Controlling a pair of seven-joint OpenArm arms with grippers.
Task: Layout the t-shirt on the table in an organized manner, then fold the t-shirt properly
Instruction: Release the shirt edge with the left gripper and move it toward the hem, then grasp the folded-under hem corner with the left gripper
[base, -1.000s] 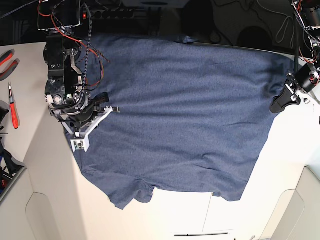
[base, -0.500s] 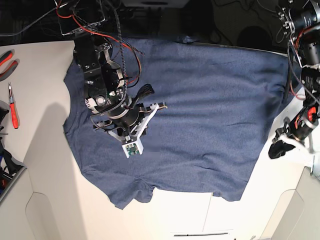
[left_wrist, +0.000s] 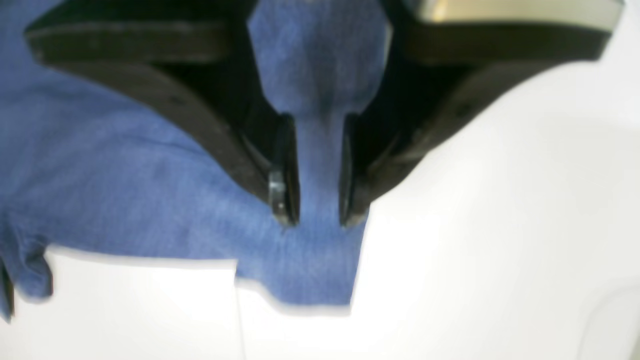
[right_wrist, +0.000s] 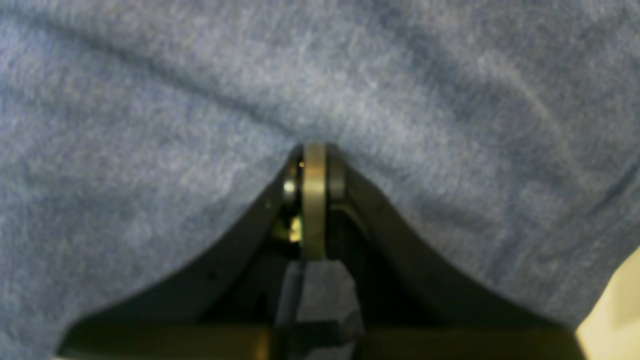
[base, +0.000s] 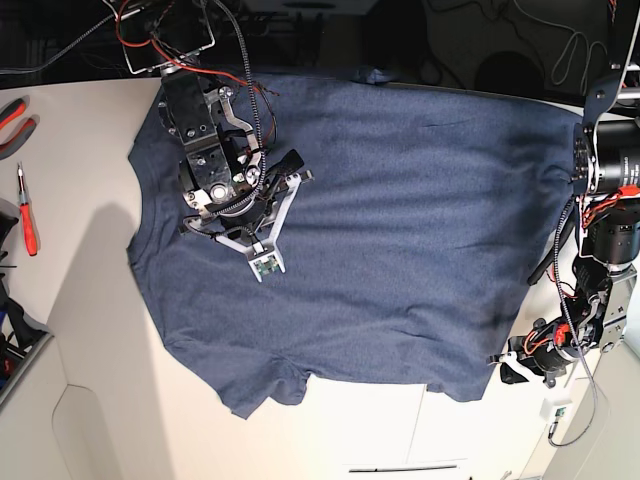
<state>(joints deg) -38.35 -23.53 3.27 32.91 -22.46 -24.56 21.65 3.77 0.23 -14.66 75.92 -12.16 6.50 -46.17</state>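
The navy-blue t-shirt lies spread on the off-white table, plain side up. My right arm stands over the shirt's upper left part and hides its own fingertips in the base view. In the right wrist view my right gripper is shut, its tip resting on the t-shirt. My left gripper hovers at the shirt's lower right corner. In the left wrist view my left gripper has its jaws apart, with the t-shirt showing flat through the gap, beside bare table.
Red-handled pliers and a red screwdriver lie at the table's left edge. A thin dark seam line runs near the front. Cables and dark equipment crowd the back edge.
My left arm travelled down the shirt's right edge to its lower right corner and its jaws parted. My right arm moved from the left sleeve inward over the shirt, and the sleeve now lies uncovered.
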